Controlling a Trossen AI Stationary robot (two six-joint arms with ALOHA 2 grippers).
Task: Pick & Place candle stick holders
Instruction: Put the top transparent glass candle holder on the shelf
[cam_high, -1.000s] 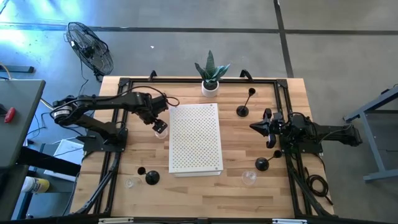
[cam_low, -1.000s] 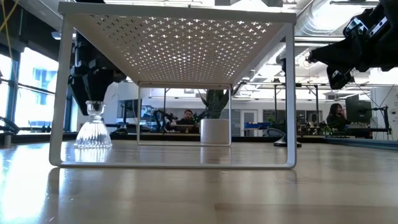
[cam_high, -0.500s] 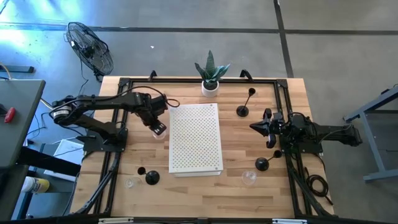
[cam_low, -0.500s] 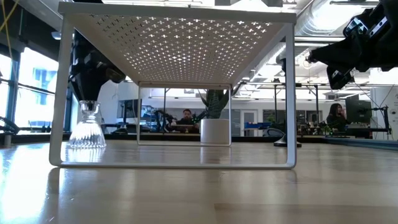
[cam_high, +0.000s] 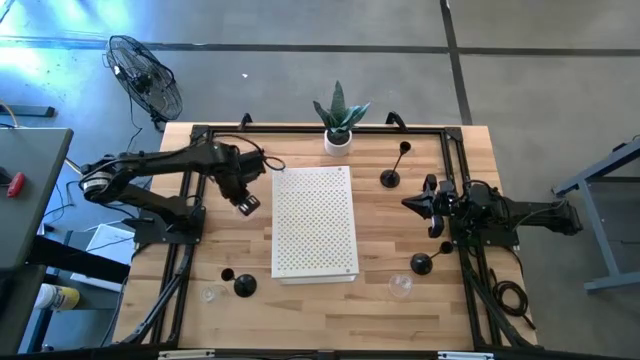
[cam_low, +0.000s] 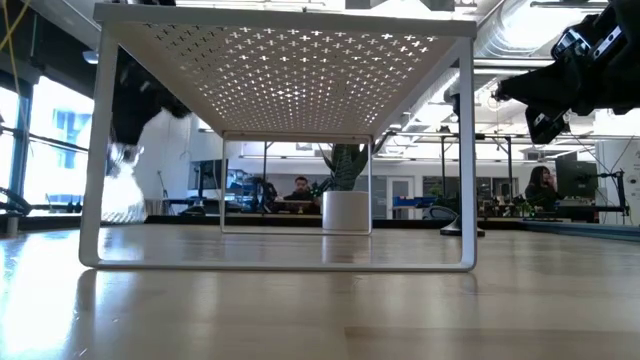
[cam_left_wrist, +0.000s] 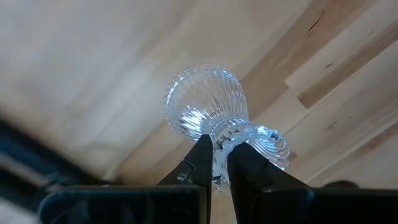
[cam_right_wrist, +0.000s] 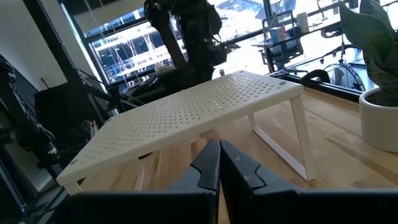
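My left gripper (cam_high: 246, 203) is shut on a clear ribbed glass holder (cam_left_wrist: 205, 106), just left of the white perforated shelf (cam_high: 315, 222). In the low view the holder (cam_low: 125, 187) is blurred beside the shelf's left leg. My right gripper (cam_high: 408, 203) is shut and empty, in the air right of the shelf; it also shows in its own wrist view (cam_right_wrist: 217, 163). Black holders stand on their round bases at the far right (cam_high: 390, 178), near right (cam_high: 422, 264) and near left (cam_high: 244, 285). Two more clear glass holders (cam_high: 400, 286) (cam_high: 209, 294) stand near the front edge. My left gripper pinches the glass holder's beaded top rim (cam_left_wrist: 231, 134) between its two fingers (cam_left_wrist: 200, 163). The fingers come from above, pointing down. The ribbed flared base (cam_left_wrist: 202, 102) hangs below the fingers, low over the wood; whether it touches the table I cannot tell.
A white pot with a green plant (cam_high: 338, 140) stands at the far edge behind the shelf. The small black piece by the near-left holder's base is its own top cup. A black frame (cam_high: 190, 240) runs around the table top. People sit in the room beyond the table (cam_low: 302, 188).
My left gripper has moved toward the table's left edge, away from the shelf, carrying the glass holder with it. In the low view the holder has gone from inside the shelf's left leg to beside it and sits a little higher than before.
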